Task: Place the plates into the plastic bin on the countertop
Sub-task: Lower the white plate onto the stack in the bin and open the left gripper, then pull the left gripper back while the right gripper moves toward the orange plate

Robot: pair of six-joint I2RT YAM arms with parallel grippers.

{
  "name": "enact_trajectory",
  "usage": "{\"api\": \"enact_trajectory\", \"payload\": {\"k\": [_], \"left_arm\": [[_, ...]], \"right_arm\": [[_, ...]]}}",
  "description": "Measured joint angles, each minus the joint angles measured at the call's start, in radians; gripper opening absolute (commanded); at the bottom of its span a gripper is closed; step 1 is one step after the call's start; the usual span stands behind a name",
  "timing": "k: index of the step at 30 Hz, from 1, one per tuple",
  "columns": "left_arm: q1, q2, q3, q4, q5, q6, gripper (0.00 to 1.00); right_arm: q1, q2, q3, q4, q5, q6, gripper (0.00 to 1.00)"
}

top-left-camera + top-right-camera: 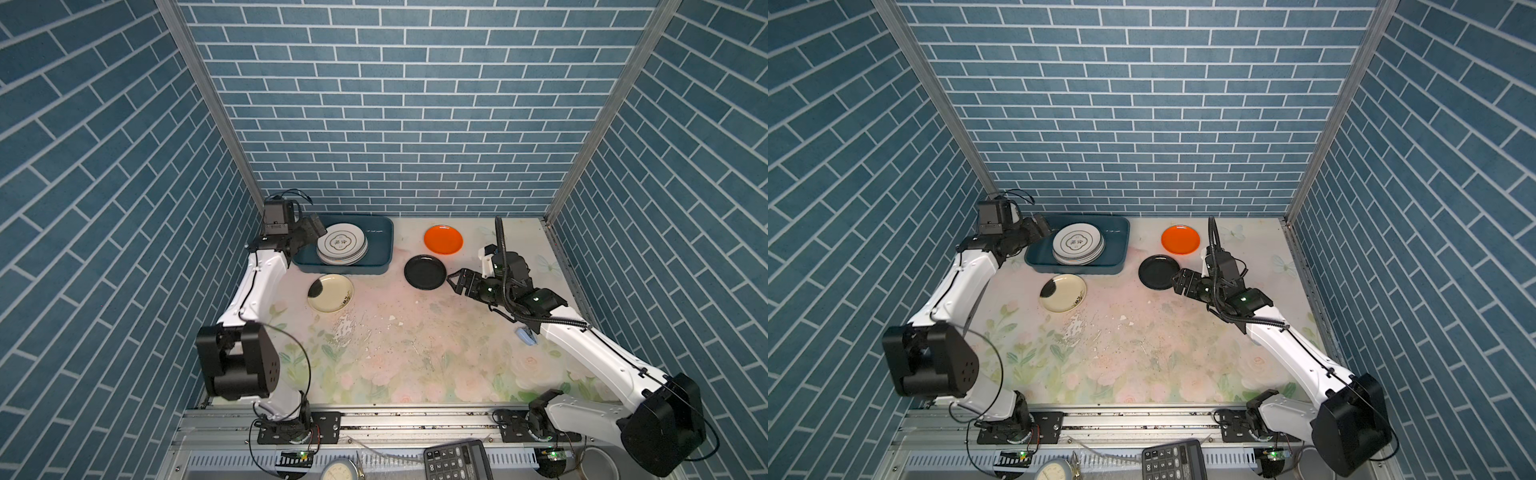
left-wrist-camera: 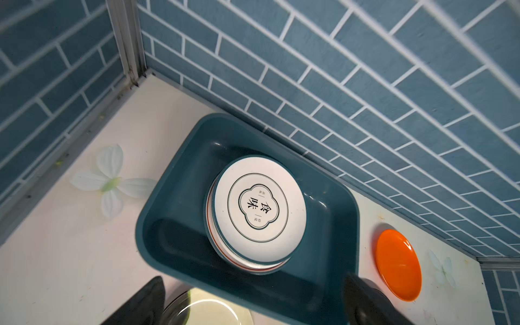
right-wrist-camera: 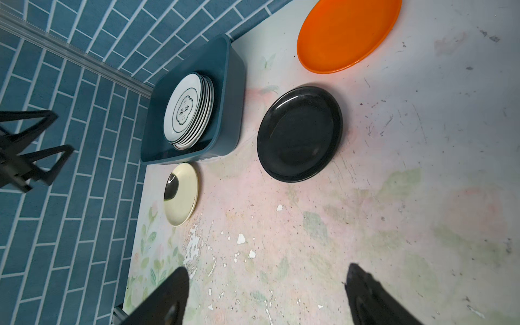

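The teal plastic bin (image 1: pixel 380 232) (image 1: pixel 1119 232) stands at the back left of the flowered countertop (image 1: pixel 415 340). It holds a stack of white plates (image 1: pixel 341 243) (image 2: pixel 259 211) (image 3: pixel 185 109). A cream plate (image 1: pixel 330 293) (image 3: pixel 181 194) lies just in front of the bin. A black plate (image 1: pixel 424 272) (image 3: pixel 299 133) and an orange plate (image 1: pixel 443 240) (image 2: pixel 398 264) lie to its right. My left gripper (image 1: pixel 307 235) (image 2: pixel 254 281) hangs open over the bin's left end, holding nothing. My right gripper (image 1: pixel 454 281) (image 3: pixel 267 270) is open and empty, just right of the black plate.
Blue tiled walls close in the back and both sides. A small pale blue object (image 1: pixel 525 336) lies under the right arm. A calculator (image 1: pixel 457 461) and a round dial (image 1: pixel 338 471) sit beyond the front metal rail.
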Motion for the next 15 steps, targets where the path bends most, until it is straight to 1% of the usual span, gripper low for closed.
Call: {"api": "enact_trajectory", "payload": {"k": [3,5,10,15], "left_arm": [[0.001,-0.122,-0.087,0.003,-0.016,0.006,0.99],[0.001,-0.19,-0.155,0.005,-0.01,0.002,1.0],[0.001,-0.37,-0.359,0.019,0.065,-0.04,1.0],[0.0,-0.486,-0.456,0.01,0.135,-0.06,1.0]], "right_arm": [[-0.004,0.049,0.003,0.039,-0.001,-0.026,0.88],[-0.011,0.094,0.013,0.053,0.012,-0.07,0.9],[-0.032,0.228,0.126,0.016,0.091,-0.171,0.9],[-0.041,0.271,0.152,0.023,0.101,-0.192,0.9]]}}
